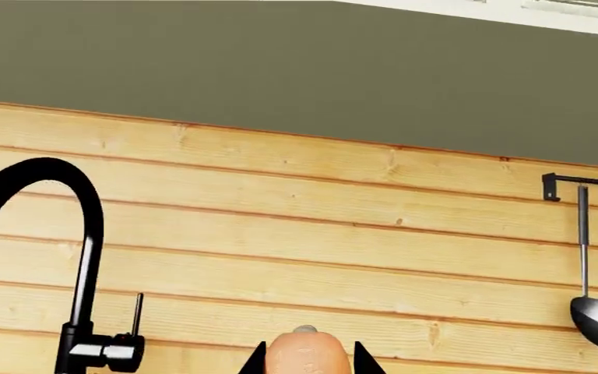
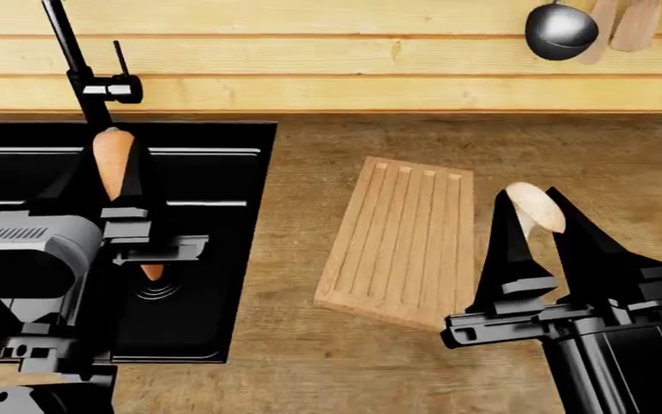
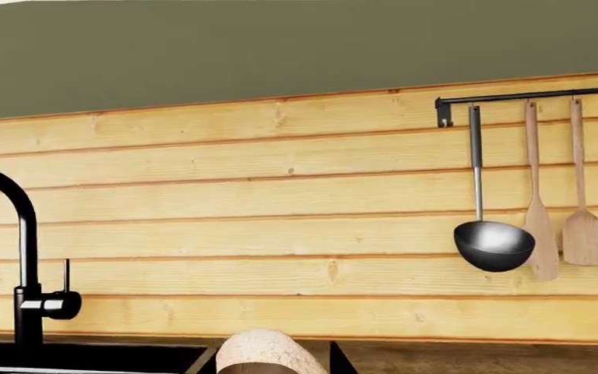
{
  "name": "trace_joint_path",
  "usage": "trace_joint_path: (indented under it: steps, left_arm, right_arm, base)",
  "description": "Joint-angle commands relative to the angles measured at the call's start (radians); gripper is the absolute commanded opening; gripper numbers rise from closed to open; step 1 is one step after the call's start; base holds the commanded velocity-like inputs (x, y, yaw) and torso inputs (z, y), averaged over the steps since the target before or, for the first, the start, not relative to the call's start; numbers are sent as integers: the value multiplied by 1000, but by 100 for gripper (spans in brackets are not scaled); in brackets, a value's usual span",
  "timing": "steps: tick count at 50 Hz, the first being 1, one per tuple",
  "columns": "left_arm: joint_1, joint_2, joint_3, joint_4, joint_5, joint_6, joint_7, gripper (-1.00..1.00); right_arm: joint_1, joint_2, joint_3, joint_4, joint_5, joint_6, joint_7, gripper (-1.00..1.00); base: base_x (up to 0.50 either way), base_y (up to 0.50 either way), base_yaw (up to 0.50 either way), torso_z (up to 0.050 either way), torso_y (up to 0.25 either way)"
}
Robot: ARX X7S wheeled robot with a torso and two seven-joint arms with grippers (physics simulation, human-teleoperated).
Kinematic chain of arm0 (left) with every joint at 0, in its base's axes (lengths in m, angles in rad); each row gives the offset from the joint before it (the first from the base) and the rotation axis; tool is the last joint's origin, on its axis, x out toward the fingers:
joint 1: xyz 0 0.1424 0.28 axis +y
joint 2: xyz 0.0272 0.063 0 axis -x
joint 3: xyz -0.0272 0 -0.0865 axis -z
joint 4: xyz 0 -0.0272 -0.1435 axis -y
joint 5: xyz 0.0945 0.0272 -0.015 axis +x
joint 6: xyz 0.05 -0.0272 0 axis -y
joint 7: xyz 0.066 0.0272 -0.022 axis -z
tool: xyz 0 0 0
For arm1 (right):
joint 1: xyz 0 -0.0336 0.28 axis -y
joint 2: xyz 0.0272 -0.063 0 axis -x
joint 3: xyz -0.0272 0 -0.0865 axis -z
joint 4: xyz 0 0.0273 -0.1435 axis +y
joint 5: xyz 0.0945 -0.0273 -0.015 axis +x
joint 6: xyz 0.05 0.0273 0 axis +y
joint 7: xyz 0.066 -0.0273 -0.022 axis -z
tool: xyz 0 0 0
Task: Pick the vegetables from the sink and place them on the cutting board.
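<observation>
I have the left gripper (image 2: 118, 168) clamped on the carrot (image 2: 113, 161), held above the sink (image 2: 210, 250). My right gripper (image 2: 534, 216) grips the mushroom (image 2: 534, 207) between two and three o'clock of the cutting board (image 2: 400, 241), over the countertop (image 2: 343, 362).

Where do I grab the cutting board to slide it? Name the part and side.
Probably grip the cutting board at its near short edge, coming in low from the robot's side. It lies flat on the countertop, so only the thick rim offers a hold, and that edge faces the robot. The right gripper is nearer, but is shut on the mushroom; empty it first.
</observation>
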Motion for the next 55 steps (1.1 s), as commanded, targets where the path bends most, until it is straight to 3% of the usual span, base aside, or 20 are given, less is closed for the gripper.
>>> trace_joint_path:
  steps: [1,8,14,23,38,55]
  left_arm:
    - [-4,0,5,4,-11,3,-5,-100]
    - [-7,-1,4,1,-18,5,-3,-100]
    - [-6,-6,-4,9,-30,4,-9,-100]
    - [-5,-14,-17,20,-46,6,-16,-100]
    - [-6,-17,-14,21,-52,10,-17,-100]
    - [-7,-24,-21,31,-69,12,-26,-100]
  right_arm:
    - [11,-9,-17,28,-8,-14,-17,-100]
    - [124,-17,-30,83,124,67,-4,-100]
    - [445,-68,-87,214,418,301,85,-100]
    - [750,-186,-167,500,631,500,91,-100]
    - [927,-370,-269,938,580,571,-107,-100]
    - [933,-476,-356,1171,479,554,-228,-100]
  base:
    - [227,-500,0,0,0]
    - [184,-368,0,0,2]
    - [0,0,0,0,0]
    - [0,0,0,0,0]
    - [0,0,0,0,0]
    - [0,0,0,0,0]
